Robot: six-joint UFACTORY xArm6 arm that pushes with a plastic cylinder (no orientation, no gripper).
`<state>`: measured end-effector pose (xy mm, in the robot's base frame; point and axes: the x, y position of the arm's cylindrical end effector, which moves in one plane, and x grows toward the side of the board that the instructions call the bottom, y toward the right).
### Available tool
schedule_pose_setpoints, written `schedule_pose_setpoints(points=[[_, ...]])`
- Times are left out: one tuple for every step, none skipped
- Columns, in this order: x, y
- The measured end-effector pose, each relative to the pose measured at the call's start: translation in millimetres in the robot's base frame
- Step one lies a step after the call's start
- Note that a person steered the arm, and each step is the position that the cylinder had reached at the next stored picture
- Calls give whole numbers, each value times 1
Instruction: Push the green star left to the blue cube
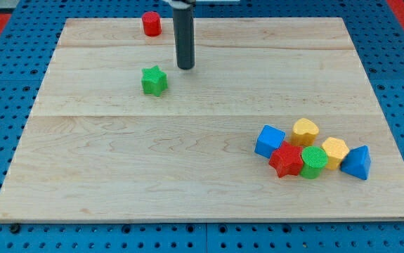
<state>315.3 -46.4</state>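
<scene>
my tip point(185, 67) near green star's point(154, 80) upper right | blue cube point(270, 140) amid cluster, far right | no pincer seen

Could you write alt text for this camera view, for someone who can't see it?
A dark rod's tip rests just right of a green star on a wooden board; a blue cube sits far right in a cluster of coloured blocks.

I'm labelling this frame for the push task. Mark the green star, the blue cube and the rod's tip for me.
green star point(154, 80), camera view, middle of its top face.
blue cube point(270, 140), camera view, centre of its visible body.
my tip point(185, 67), camera view, very end of the rod, just right of the star.
</scene>
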Motion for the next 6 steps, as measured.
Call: schedule_pose_setpoints(points=[[55,-74],[83,-24],[94,61],[124,50],[117,-43],[130,1]])
